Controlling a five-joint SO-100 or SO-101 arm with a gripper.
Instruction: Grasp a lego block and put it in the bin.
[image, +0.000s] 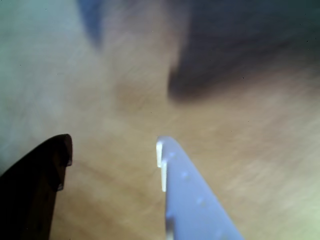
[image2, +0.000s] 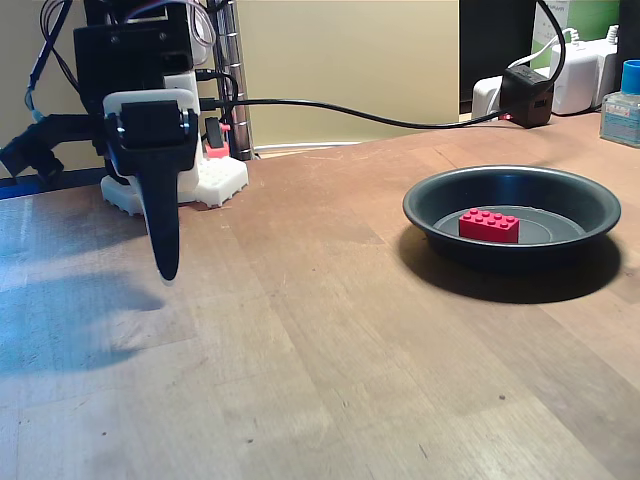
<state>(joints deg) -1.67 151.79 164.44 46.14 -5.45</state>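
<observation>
Red lego block (image2: 489, 225): lying flat, studs up, inside the bin (image2: 420, 205), a dark round dish sitting on the right of the wooden worktop (image2: 320, 350).

Gripper (image2: 165, 272): hanging at the left of the fixed view, tips pointing down just above the worktop, well apart from the bin. In the wrist view the gripper (image: 115, 152) is showing its jaws spread apart, one black, one white, holding nothing, blurred wood between them.

Black adapter (image2: 526, 96): sitting at far right.

One lego block (image2: 489, 225), one bin (image2: 512, 207)
</observation>
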